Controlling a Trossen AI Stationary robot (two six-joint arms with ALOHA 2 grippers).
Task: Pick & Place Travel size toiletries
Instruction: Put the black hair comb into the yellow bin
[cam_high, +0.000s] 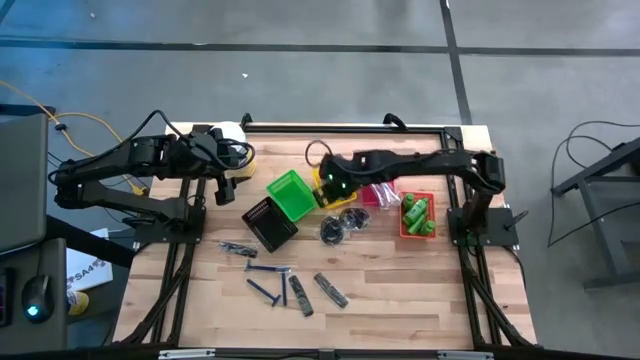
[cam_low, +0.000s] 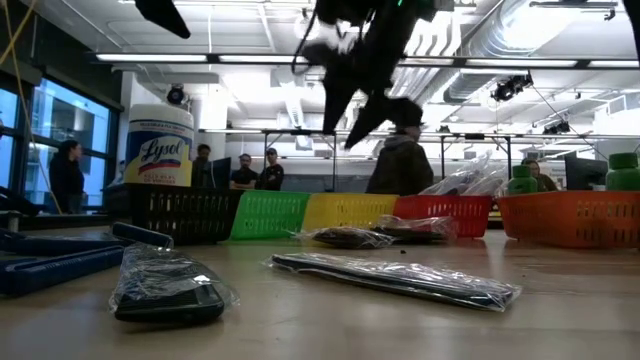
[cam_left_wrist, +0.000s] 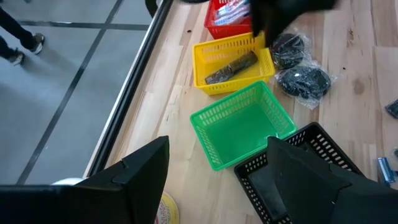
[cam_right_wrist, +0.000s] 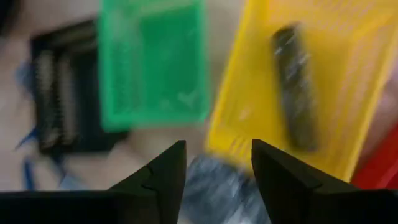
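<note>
Above the yellow basket (cam_left_wrist: 233, 65), the right gripper (cam_right_wrist: 217, 171) hangs with fingers spread and empty; the grey strip (cam_right_wrist: 297, 87) lies inside that basket. Lift straight up before traversing, to avoid snagging the basket wall. Left gripper (cam_left_wrist: 217, 180) waits spread near the black basket (cam_high: 268, 222)

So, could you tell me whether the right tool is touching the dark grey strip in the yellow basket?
Apart. The right wrist view shows the dark grey strip lying in the yellow basket, with the right tool open and clear of it.
</note>
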